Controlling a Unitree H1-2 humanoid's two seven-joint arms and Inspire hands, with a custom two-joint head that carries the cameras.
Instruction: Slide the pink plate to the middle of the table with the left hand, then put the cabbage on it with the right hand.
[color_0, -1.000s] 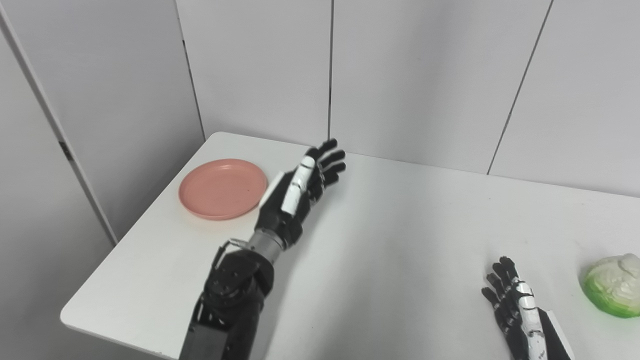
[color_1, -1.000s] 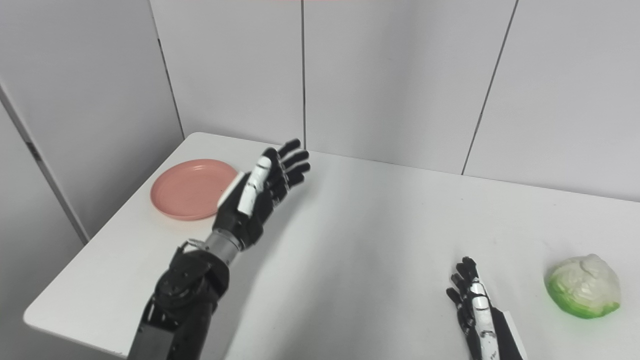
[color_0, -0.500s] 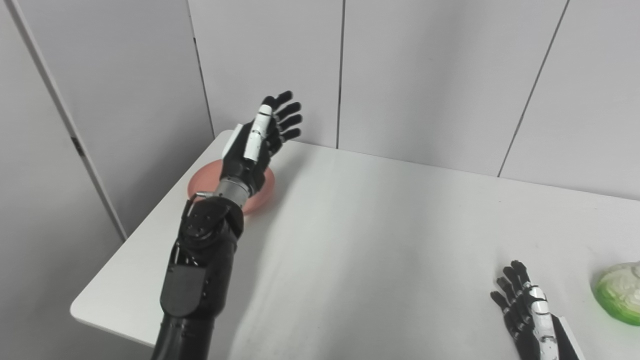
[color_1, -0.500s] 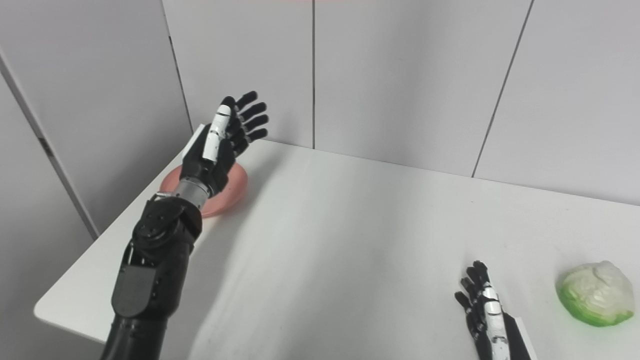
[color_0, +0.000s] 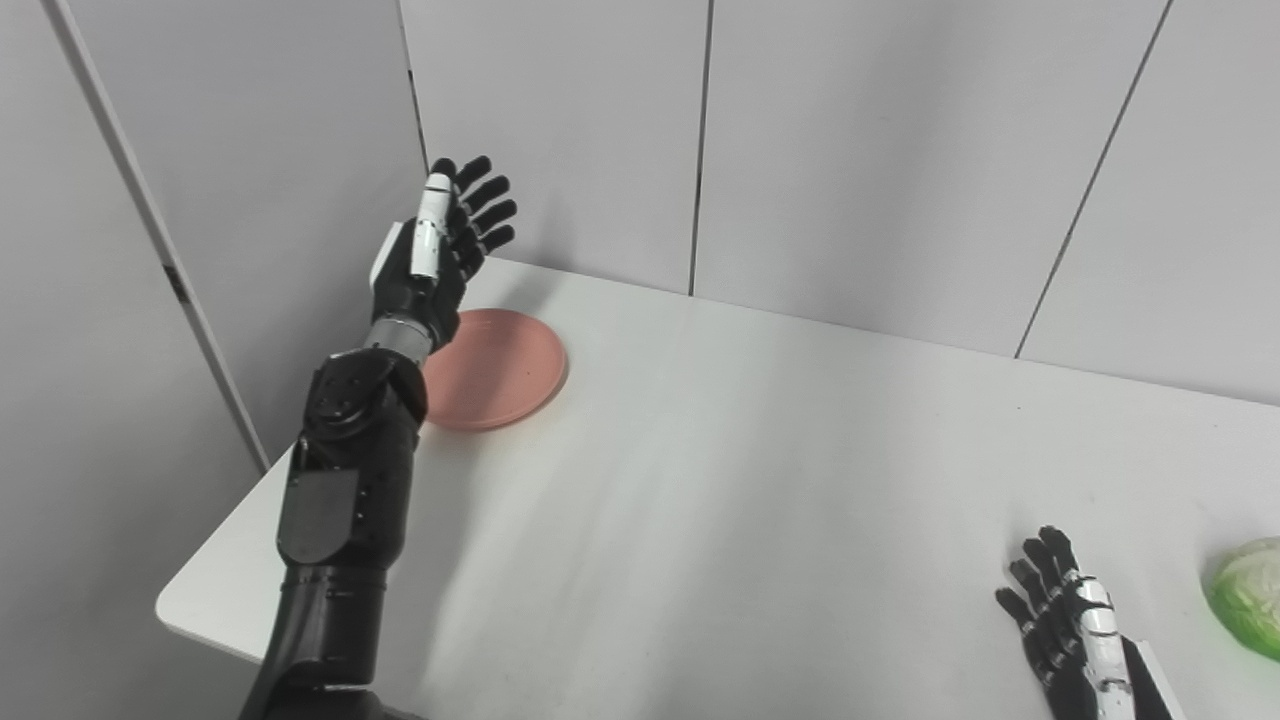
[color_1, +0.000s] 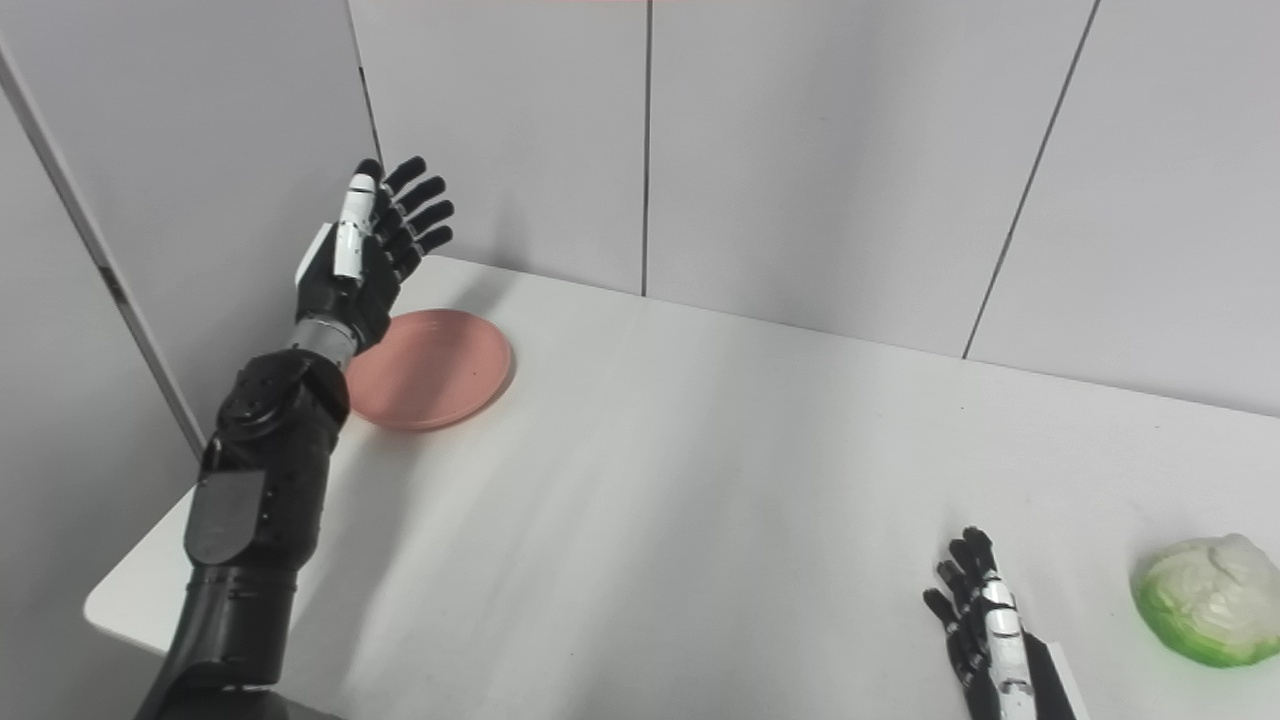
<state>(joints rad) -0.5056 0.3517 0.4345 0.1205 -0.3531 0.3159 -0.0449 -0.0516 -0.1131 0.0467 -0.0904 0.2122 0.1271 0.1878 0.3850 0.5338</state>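
Observation:
The pink plate (color_0: 498, 367) lies flat near the table's far left corner. My left hand (color_0: 437, 255) is raised above the plate's left rim, fingers spread and open, holding nothing. Its wrist and forearm (color_0: 350, 470) cover the plate's left edge. The cabbage (color_1: 1208, 598), pale with a green base, rests near the table's right front. My right hand (color_1: 985, 625) lies open on the table to the left of the cabbage, a short gap between them.
The white table (color_0: 760, 470) is backed by grey wall panels (color_0: 850, 150) on the far side and a panel on the left. The table's left front corner (color_0: 175, 612) is rounded.
My left hand has swung from right of the plate up and leftward, over the plate's left rim. The camera has shifted, moving the whole scene to the right. The right hand and cabbage stay put.

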